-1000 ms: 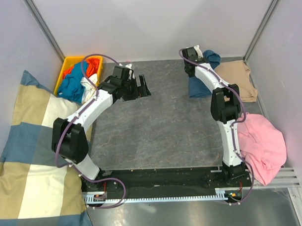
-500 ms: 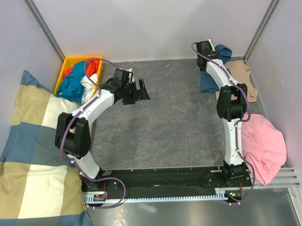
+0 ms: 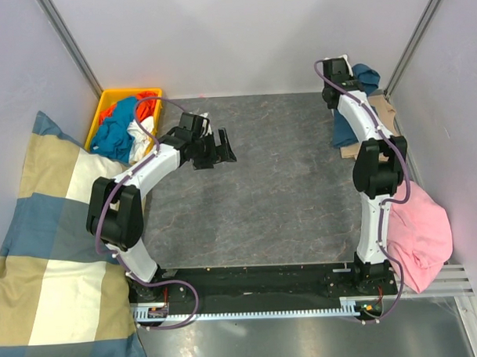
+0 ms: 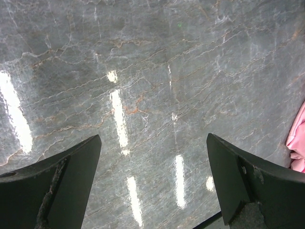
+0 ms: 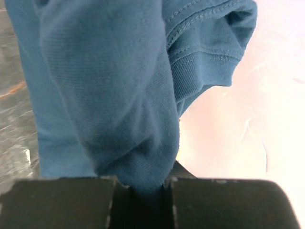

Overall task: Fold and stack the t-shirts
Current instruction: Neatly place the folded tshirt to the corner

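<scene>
Lengthwise, teal t-shirt [image 3: 341,130] trailing nearward, pinched by right gripper [image 5: 143,185]

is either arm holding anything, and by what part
The right jaws pinch the dark teal-blue cloth t-shirt by a bunched fold; the left jaws, open, hold nothing.

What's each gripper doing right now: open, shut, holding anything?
Left gripper: open, holding nothing.
Right gripper: shut on the dark teal-blue t-shirt.
</scene>
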